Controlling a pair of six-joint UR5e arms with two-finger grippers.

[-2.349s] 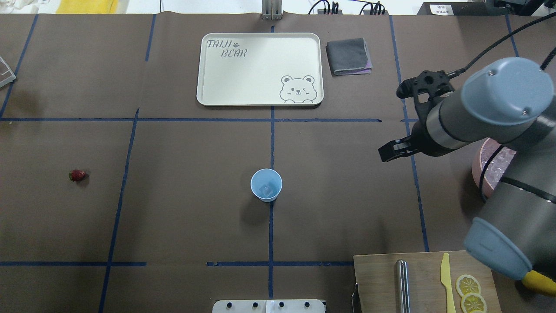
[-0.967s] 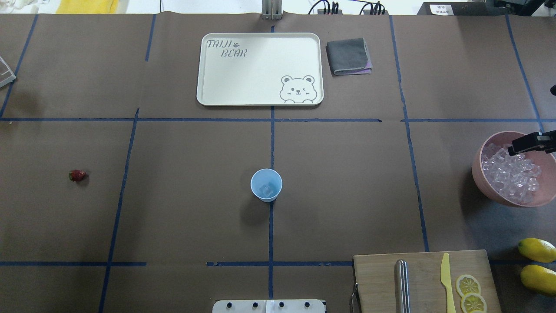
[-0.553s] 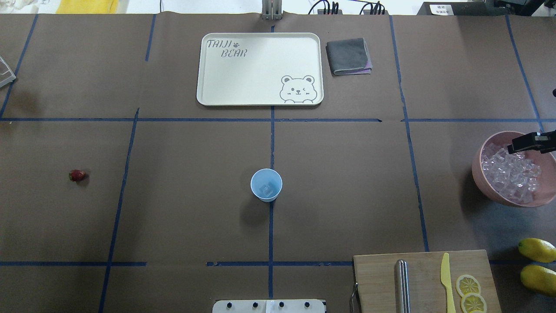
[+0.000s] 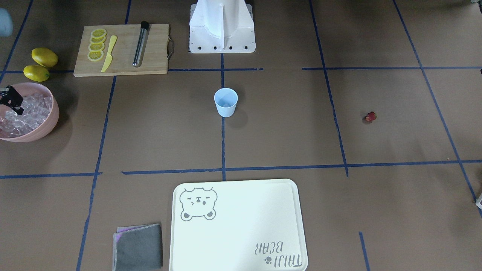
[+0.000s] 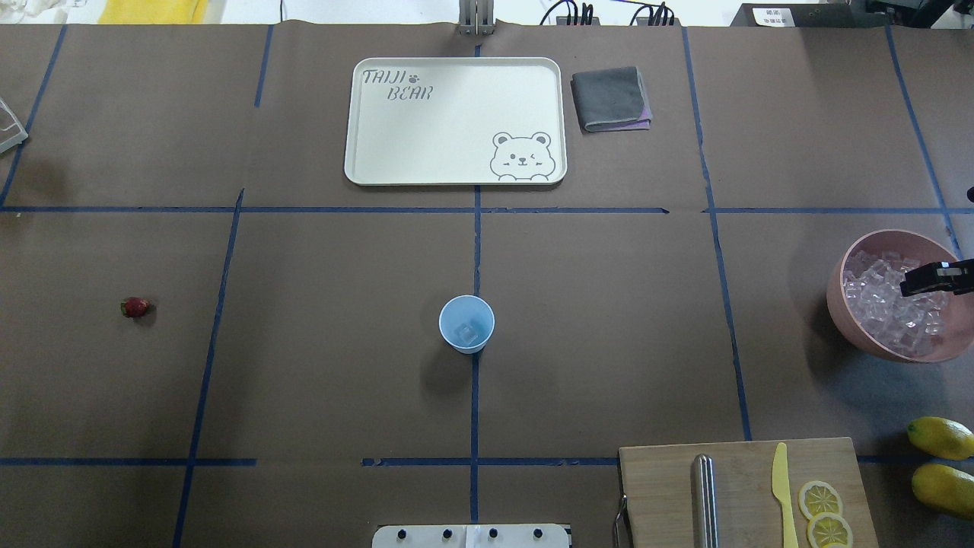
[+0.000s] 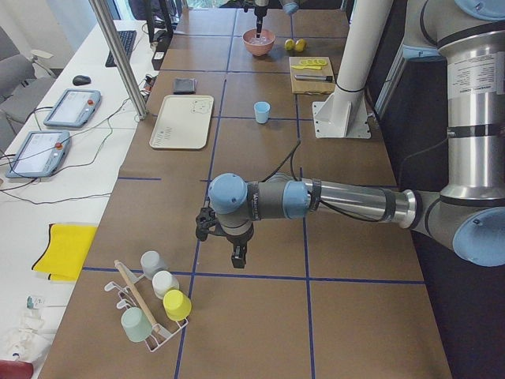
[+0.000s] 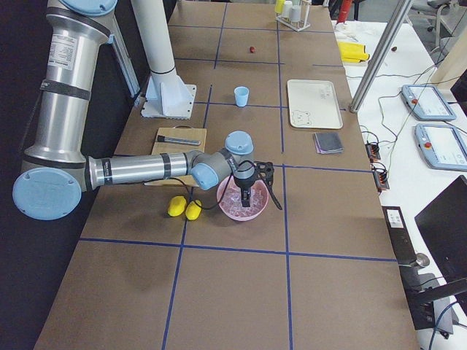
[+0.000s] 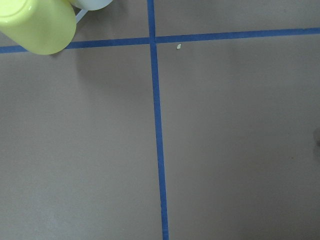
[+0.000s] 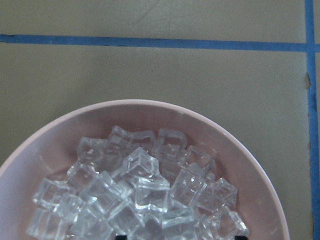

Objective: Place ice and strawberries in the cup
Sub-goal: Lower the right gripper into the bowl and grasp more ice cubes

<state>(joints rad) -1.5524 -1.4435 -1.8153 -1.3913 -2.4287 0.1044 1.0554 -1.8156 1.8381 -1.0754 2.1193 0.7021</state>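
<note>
The light-blue cup (image 5: 466, 323) stands upright at the table's middle with one ice cube (image 5: 466, 332) inside. More ice (image 9: 140, 190) fills the pink bowl (image 5: 845, 304) at the right. My right gripper (image 7: 246, 191) hangs over that ice, jaws open; one black finger (image 5: 932, 278) shows above the cubes, and it holds nothing. The strawberry (image 5: 135, 307) lies alone far left. My left gripper (image 6: 234, 253) hovers over bare table at the left end; I cannot tell whether it is open or shut.
A cream bear tray (image 5: 365, 152) and a grey cloth (image 5: 611, 99) lie at the back. A cutting board (image 5: 662, 495) with a yellow knife, lemon slices and a metal rod sits front right, beside two lemons (image 5: 940, 438). A rack of cups (image 6: 154, 304) stands by my left gripper.
My right arm swung right to the pink bowl, then moved its open gripper nearer over the ice. The cup and the strawberry have not moved.
</note>
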